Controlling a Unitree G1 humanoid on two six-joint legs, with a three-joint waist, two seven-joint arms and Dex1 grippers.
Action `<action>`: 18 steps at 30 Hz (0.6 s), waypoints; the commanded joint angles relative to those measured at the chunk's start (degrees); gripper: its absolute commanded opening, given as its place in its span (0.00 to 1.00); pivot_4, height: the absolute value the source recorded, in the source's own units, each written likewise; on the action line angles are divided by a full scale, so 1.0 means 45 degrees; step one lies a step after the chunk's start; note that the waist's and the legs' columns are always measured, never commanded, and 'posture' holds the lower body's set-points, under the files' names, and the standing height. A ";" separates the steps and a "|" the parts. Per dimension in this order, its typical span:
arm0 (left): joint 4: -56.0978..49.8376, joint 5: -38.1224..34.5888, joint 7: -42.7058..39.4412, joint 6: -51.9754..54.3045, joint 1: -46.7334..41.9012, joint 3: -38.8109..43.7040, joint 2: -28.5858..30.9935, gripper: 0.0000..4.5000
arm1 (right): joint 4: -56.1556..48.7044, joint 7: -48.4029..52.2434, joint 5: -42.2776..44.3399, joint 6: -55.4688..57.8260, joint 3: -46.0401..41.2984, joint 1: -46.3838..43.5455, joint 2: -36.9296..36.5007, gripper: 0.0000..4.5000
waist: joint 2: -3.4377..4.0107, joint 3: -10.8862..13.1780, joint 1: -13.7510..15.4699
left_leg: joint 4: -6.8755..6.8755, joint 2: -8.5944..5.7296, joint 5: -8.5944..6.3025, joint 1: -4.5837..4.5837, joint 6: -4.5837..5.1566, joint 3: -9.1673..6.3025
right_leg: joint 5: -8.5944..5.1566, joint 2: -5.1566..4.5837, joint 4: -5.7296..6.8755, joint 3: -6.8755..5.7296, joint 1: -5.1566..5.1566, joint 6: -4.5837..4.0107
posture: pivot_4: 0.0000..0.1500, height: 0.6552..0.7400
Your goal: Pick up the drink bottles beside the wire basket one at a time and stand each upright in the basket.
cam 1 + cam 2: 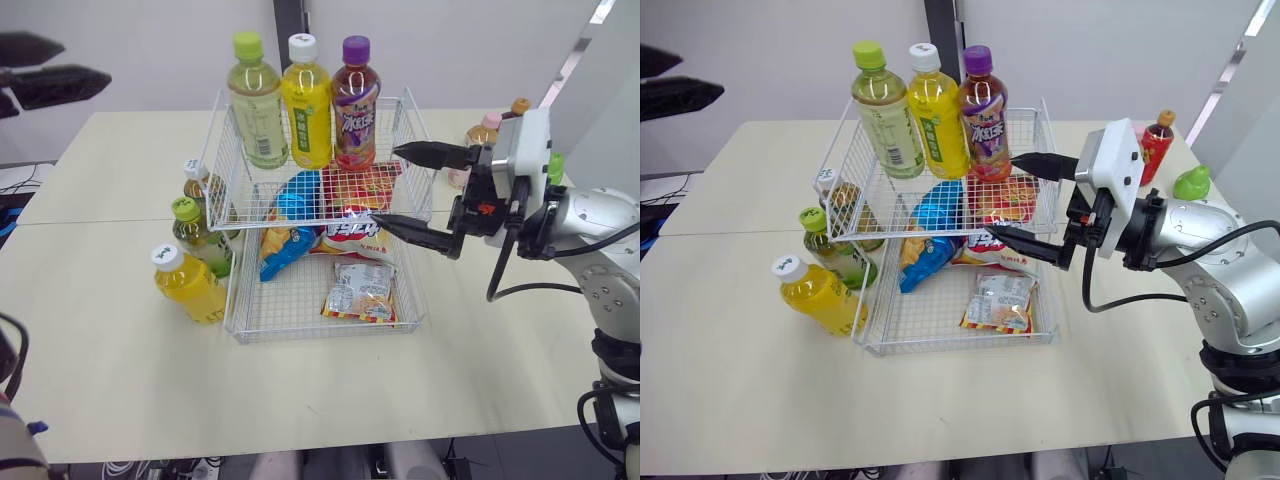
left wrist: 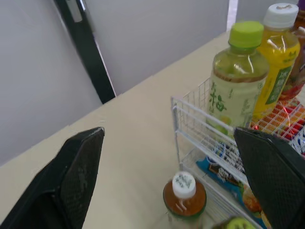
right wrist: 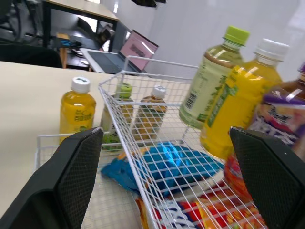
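Left wrist view: left gripper (image 2: 167, 132) is spread wide and empty above the table (image 2: 128, 143). A white-capped tea bottle (image 2: 184, 195) stands ahead of and below it, roughly between the two fingers and close beside the basket (image 2: 176, 129) wall. The head cameras show two more bottles outside on that same side, a green-capped bottle (image 1: 195, 240) and a yellow bottle (image 1: 190, 285), all well ahead of the left jaws.

Right gripper (image 1: 390, 185) is also wide open and holds nothing. Its fingertips reach in over the opposite basket wall, just short of the purple bottle (image 1: 355, 105), the nearest of a row of three upright on the upper shelf (image 1: 240, 205).

My read: three are in, and the next pick is one of the three outside – a left-arm job.
- Take the yellow bottle first. It's outermost and free on most sides, so the fingers shouldn't foul wire or neighbours.
- Straddle the body below the shoulder, not the cap, and close square so it doesn't twist.
- Leave the tea bottle till its neighbour is gone. It sits tight between the basket wall and the green-capped bottle, so one finger would have to slip into that gap.
- Place in the bare front of the shelf, lower until the base sits on the wire, then let go.
- Back the right gripper out first – clash risk over the shelf.
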 commanded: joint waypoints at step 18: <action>-1.4112 -0.3312 0.5133 0.6252 0.9663 0.7926 -0.8250 1.00 | 0.0978 0.4750 0.1707 -0.0287 -0.0759 -0.0143 -0.0972 1.00 | 0.0029 -0.0024 0.0661 | 0.0004 0.0158 -0.0002 0.0221 -0.0016 0.0055 | 0.0045 0.0126 -0.0096 -0.0032 0.0251 -0.0101 | 1.00 1.00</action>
